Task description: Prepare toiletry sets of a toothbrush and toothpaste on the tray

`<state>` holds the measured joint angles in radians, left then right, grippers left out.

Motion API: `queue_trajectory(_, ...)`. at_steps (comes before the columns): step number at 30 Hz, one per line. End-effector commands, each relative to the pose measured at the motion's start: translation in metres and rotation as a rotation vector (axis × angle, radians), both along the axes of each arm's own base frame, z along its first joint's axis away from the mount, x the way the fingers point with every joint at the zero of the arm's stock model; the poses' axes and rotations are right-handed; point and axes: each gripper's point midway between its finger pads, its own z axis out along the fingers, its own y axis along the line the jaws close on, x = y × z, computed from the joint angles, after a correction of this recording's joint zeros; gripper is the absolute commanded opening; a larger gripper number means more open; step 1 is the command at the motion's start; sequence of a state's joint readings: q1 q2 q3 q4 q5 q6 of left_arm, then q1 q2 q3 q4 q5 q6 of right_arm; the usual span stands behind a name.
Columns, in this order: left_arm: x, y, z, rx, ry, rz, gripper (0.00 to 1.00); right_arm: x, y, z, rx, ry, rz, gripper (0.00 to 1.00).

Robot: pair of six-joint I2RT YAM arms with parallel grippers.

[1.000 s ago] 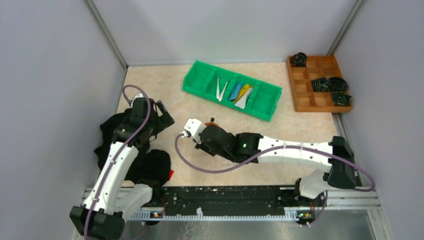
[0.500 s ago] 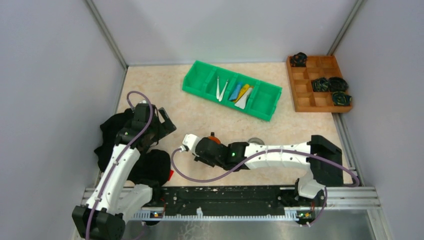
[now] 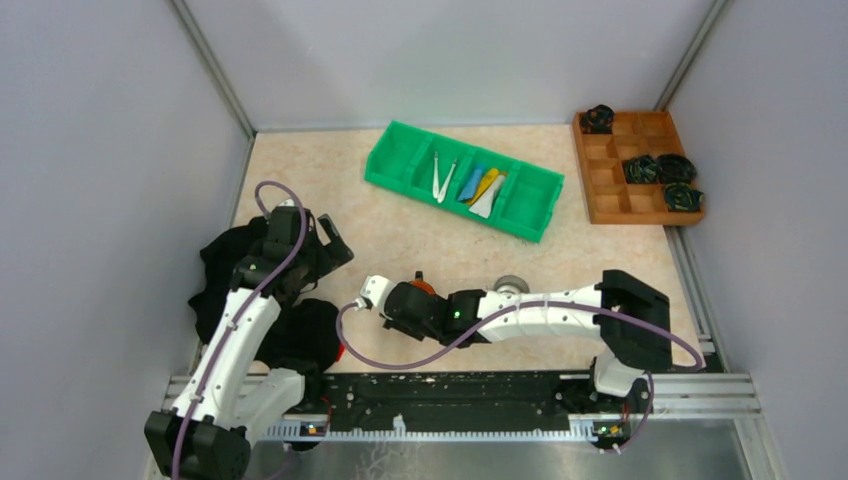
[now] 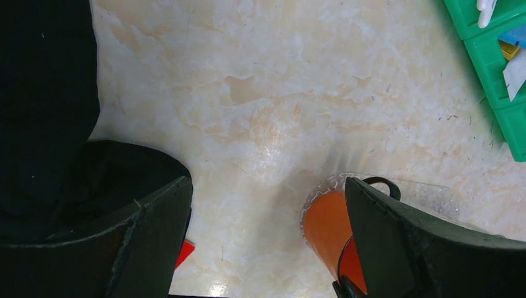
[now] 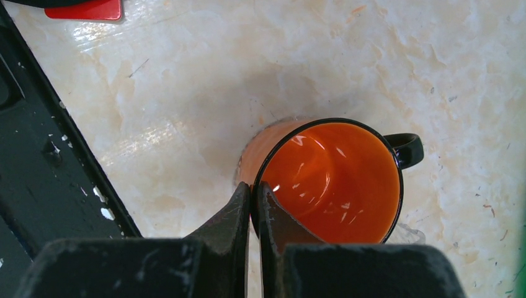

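Note:
Two thin white toothbrushes [image 3: 440, 178] lie crossed in a middle compartment of the green bin [image 3: 400, 150]. The blue, yellow and white toothpaste tubes [image 3: 482, 188] lie in the compartment to their right. My right gripper [image 5: 254, 189] is shut on the rim of an orange mug [image 5: 335, 180], one finger inside and one outside. A faint clear plastic edge, the tray [image 4: 428, 191], shows around the mug's foot. Whether the mug stands in it I cannot tell. My left gripper [image 4: 267, 183] hangs open over bare table left of the mug [image 4: 325, 226], holding nothing.
Black cloth [image 3: 225, 265] is heaped under the left arm, with a small red piece [image 3: 342, 350] at its near edge. A brown wooden compartmented box [image 3: 640, 165] with dark bundles sits at the far right. A small grey round thing [image 3: 511, 285] lies behind the right forearm.
My right arm has pulled back toward the near edge and to the left, carrying the orange mug. The left gripper shifted slightly nearer a second ago, then stayed still and open.

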<state>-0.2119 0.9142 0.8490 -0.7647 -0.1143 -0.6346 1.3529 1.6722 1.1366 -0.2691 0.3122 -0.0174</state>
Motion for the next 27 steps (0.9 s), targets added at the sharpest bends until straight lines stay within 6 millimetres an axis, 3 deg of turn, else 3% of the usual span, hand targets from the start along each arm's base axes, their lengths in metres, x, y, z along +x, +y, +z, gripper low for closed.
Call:
queue_trajectory(1,0.001,-0.003,-0.003,-0.010,-0.004,-0.025,0.99,0.000,0.016,0.015,0.079,-0.021,-0.002,0.00)
queue_trajectory(3,0.001,-0.004,-0.003,-0.013,-0.005,-0.031,0.99,-0.001,0.015,0.014,0.074,-0.019,-0.003,0.00)
queue_trajectory(7,0.001,-0.005,-0.002,-0.020,-0.009,-0.036,0.99,-0.003,0.013,0.018,0.072,-0.024,-0.003,0.22)
queue_trajectory(10,0.001,-0.007,-0.002,-0.025,-0.016,-0.042,0.99,-0.007,0.012,0.028,0.089,-0.020,-0.006,0.31)
queue_trajectory(18,0.003,-0.010,-0.007,-0.036,-0.015,-0.058,0.99,0.001,0.001,0.075,0.164,-0.053,-0.088,0.35)
queue_trajectory(22,0.022,-0.015,0.004,-0.038,-0.067,-0.078,0.99,0.030,-0.016,0.137,0.299,-0.089,-0.237,0.45)
queue_trajectory(24,0.044,-0.023,0.013,-0.047,-0.099,-0.101,0.99,0.063,-0.033,0.151,0.351,-0.048,-0.364,0.45)
queue_trajectory(27,0.083,-0.042,0.018,-0.081,-0.097,-0.161,0.94,0.121,-0.077,0.149,0.397,-0.002,-0.596,0.45)
